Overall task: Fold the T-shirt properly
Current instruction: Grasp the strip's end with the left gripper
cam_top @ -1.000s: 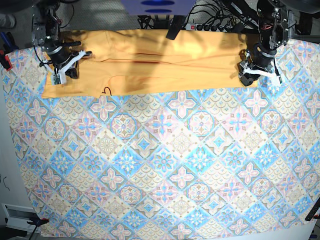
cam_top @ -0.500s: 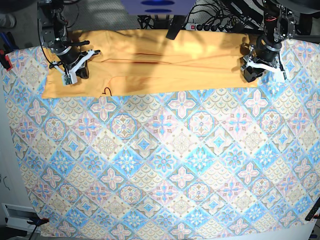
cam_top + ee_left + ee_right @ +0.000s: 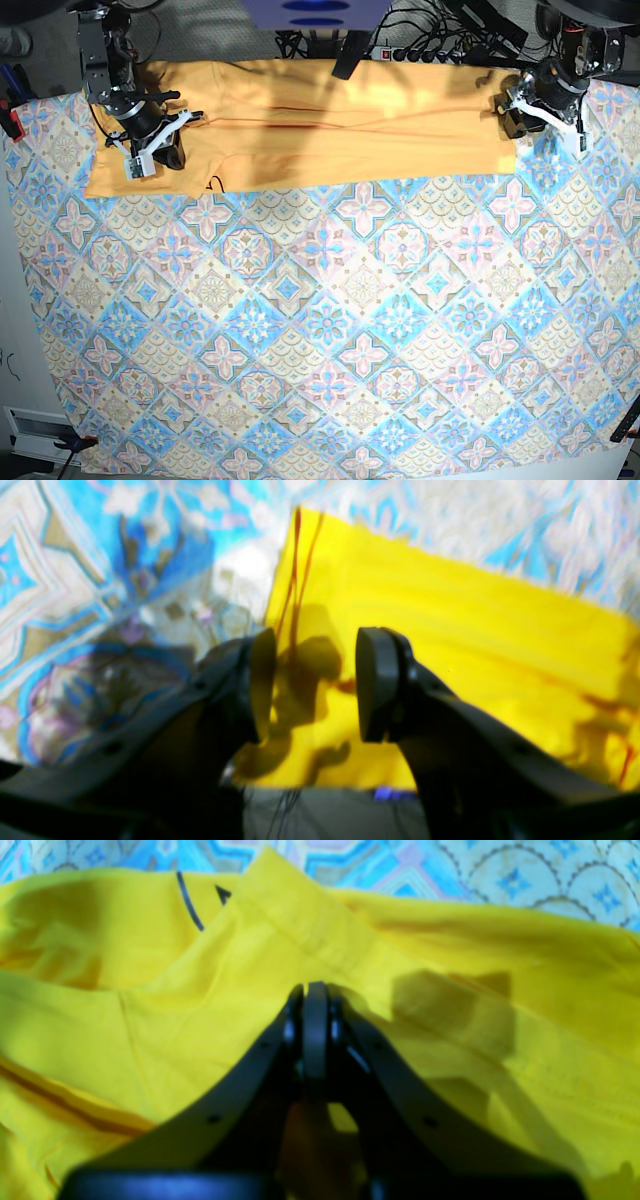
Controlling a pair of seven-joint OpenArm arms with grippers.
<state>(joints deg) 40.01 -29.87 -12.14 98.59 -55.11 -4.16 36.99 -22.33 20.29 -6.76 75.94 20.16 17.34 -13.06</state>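
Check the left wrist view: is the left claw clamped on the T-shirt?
No, the left claw stands open, with a gap between its pads above the yellow T-shirt.

left gripper [image 3: 315, 685]: fingers apart (blurred, apparently empty) | right gripper [image 3: 315, 995]: fingers together

left wrist view blurred, T-shirt [image 3: 450, 645] edges soft
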